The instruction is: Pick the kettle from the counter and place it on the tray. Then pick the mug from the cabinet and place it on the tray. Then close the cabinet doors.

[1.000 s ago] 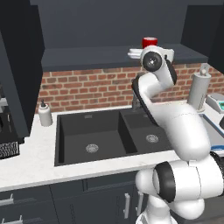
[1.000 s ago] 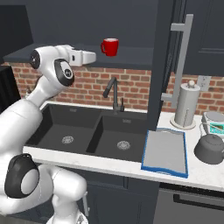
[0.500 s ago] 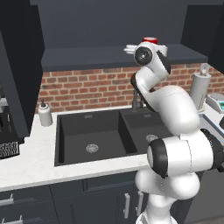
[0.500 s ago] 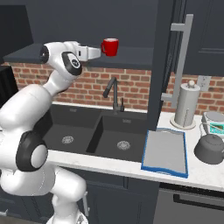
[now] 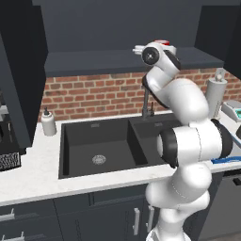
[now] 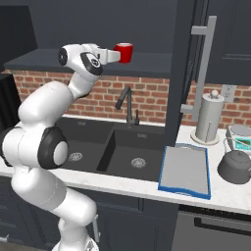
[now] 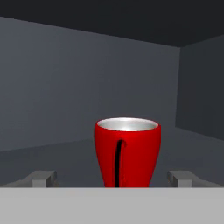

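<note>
- The red mug (image 7: pixel 127 152) stands upright in the lower middle of the hand view, on the dark shelf inside the cabinet (image 7: pixel 65 87).
- Its white inside shows at the top, and its handle faces the camera as a thin dark line.
- The 2 finger tips (image 7: pixel 43 178) sit low in that view, 1 on each side of the mug, spread as wide as they go and apart from it.
- The gripper (image 7: pixel 114 179) holds nothing.
- In the right base view, the mug (image 6: pixel 123 52) is at the upper middle, and the gripper (image 6: pixel 113 55) reaches it from the left.
- In the left base view, just the top of the mug (image 5: pixel 162 42) peeks out behind the robot's hand at the upper middle.
- The kettle (image 6: pixel 236 166) sits on the white counter (image 6: pixel 230 193) at the right edge of the right base view.
- The tray (image 6: pixel 185 170) lies flat on the counter just left of the kettle, with nothing on it.
- A white paper roll (image 6: pixel 208 120) stands behind the tray.
- The black sink (image 6: pixel 115 156) is in the middle, left of the tray.
- A cabinet door (image 6: pixel 188 73) with a long silver handle stands open above the tray.
</note>
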Tool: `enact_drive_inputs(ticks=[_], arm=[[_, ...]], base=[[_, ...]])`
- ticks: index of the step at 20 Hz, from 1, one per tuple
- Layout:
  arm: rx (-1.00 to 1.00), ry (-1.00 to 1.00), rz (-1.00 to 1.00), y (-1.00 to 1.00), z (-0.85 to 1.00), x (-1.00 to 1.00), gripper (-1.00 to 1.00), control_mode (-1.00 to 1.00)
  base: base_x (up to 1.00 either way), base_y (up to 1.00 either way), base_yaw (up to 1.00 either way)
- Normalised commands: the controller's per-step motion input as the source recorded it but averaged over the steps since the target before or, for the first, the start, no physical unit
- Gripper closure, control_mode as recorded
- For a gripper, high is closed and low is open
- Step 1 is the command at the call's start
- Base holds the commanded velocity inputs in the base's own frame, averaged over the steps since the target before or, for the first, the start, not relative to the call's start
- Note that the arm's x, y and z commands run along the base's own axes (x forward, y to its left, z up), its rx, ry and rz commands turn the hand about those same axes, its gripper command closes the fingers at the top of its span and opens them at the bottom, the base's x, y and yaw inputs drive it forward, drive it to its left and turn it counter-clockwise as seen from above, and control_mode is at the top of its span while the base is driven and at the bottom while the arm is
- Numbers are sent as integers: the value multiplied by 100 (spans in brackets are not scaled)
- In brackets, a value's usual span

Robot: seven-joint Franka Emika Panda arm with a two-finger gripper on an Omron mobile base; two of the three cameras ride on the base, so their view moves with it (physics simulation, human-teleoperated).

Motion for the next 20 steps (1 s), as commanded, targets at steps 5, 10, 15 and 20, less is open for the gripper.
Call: enact_drive_inputs(ticks=[5, 10, 15, 20], arm=[[0, 0, 0, -16, -2, 22, -100, -100], [0, 0, 0, -28, -5, 3, -100, -100], [0, -1, 0, -21, -4, 0, -100, -100], [0, 0, 0, -3, -2, 0, -100, -100]], base=[[0, 0, 0], [0, 0, 0], [0, 0, 0], [0, 0, 0]])
